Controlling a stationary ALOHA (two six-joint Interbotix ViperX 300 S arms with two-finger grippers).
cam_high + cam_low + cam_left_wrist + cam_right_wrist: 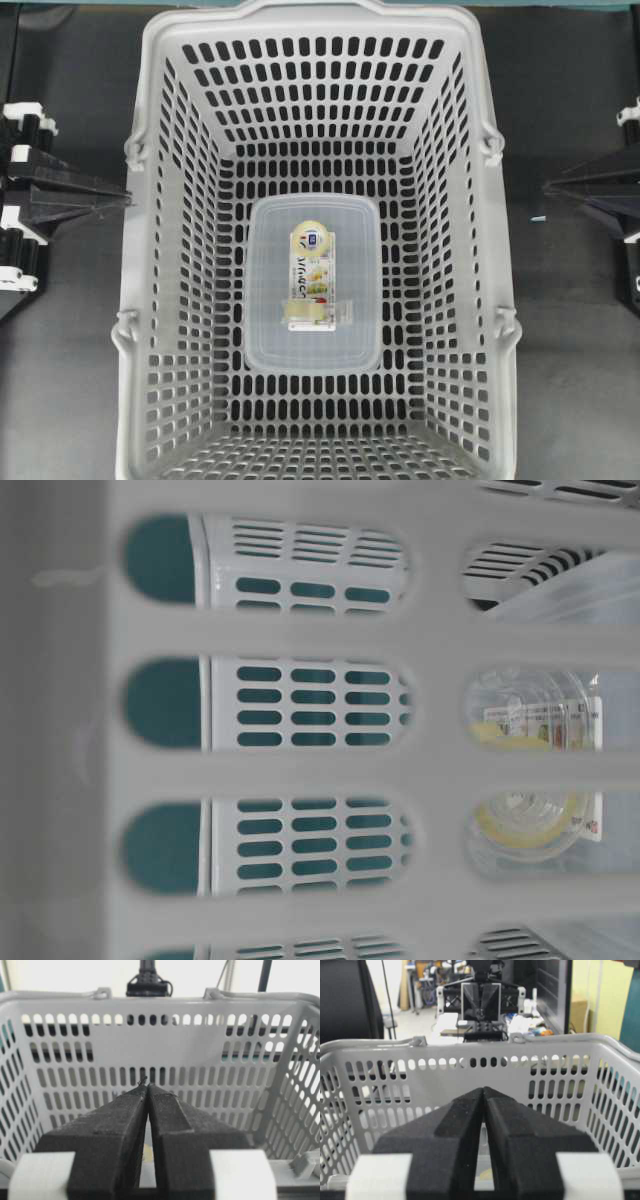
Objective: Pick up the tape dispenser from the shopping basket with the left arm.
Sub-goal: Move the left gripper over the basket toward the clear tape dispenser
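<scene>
Likely light and slick, the narrow white-yellow carded tape dispenser (313,275) suits a grip across its card edges; the left gripper (146,1087) is closed, empty.

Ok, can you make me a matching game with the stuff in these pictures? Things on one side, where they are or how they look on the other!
Things:
1. tape dispenser
2. clear tray
3. shopping basket
4. left pincer

Places or states:
A. light grey, walls full of slots
B. shut, outside the basket wall
C. lying on the tray
D. flat on the basket floor

Pairs: 1-C, 2-D, 3-A, 4-B
</scene>
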